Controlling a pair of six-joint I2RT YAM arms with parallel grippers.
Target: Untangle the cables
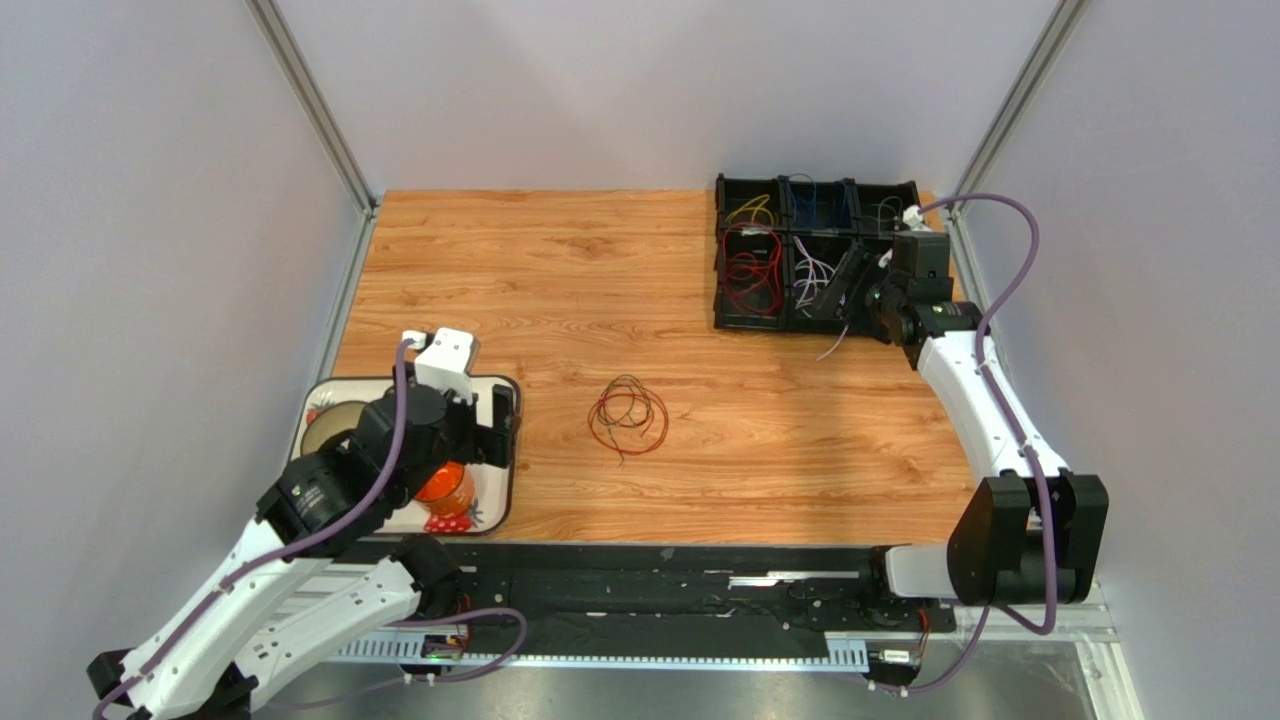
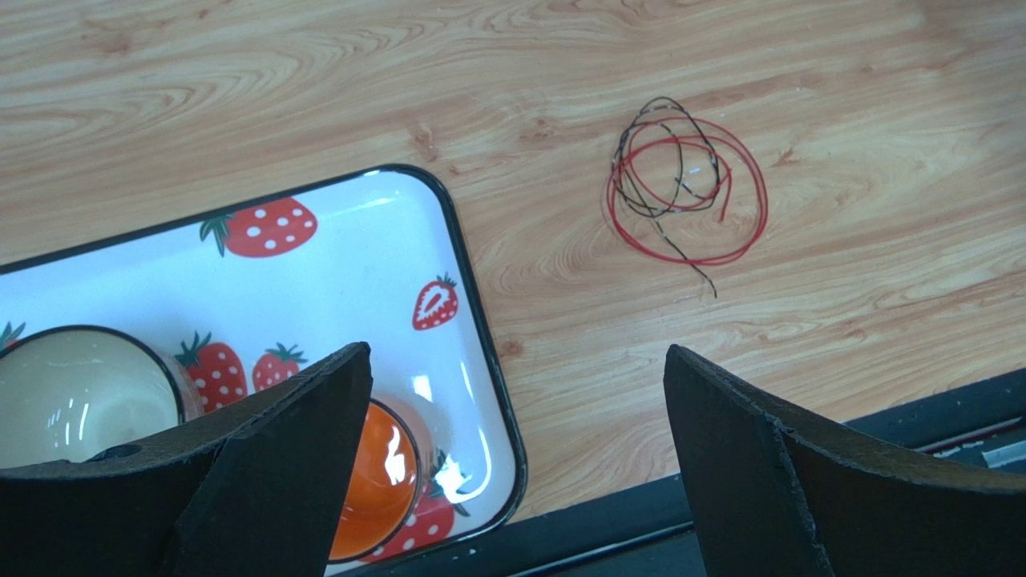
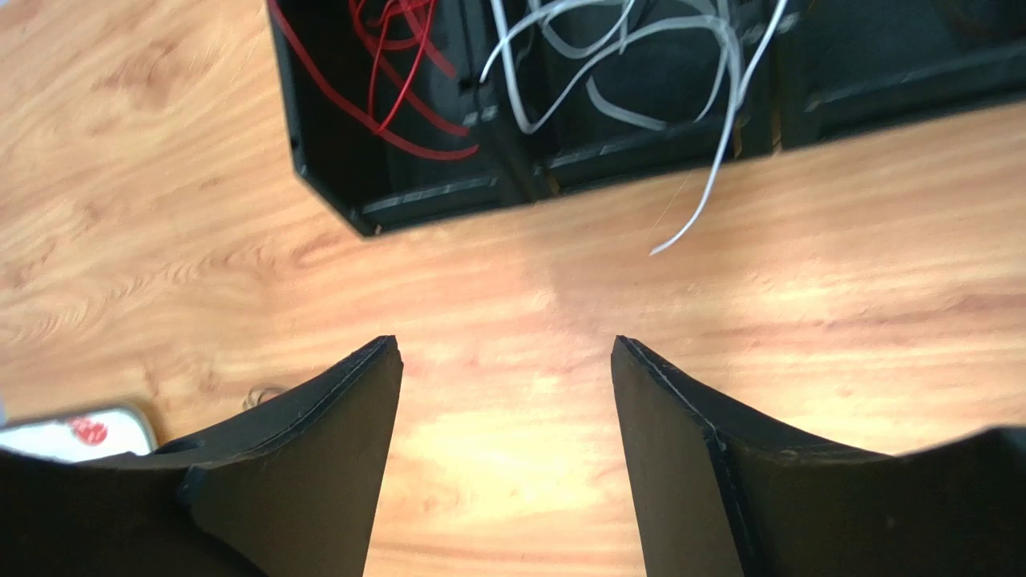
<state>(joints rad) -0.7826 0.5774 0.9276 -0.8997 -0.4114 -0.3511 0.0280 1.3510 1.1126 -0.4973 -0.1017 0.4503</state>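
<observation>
the wooden table [image 1: 601,270] carries a black divided bin [image 1: 717,255] at far right and a strawberry-print tray [image 2: 361,241] at near left. the left gripper [image 2: 516,361] hangs over the tray's edge, jaws wide and empty; the right gripper [image 3: 503,349] (just before the bin) gapes empty too. a red-and-dark cable tangle [image 2: 684,192] lies mid-table, apart from both. red cables [image 3: 397,72] and white cables [image 3: 723,132] sit in the bin, one white end trailing out.

Bare wood-grain tabletop [image 1: 571,285] open all round small coil of thin red and dark wires [image 1: 627,417]. Blocked far right by black compartmented plastic bin [image 1: 747,321], near left by strawberry-print white tray [image 1: 508,428].
</observation>
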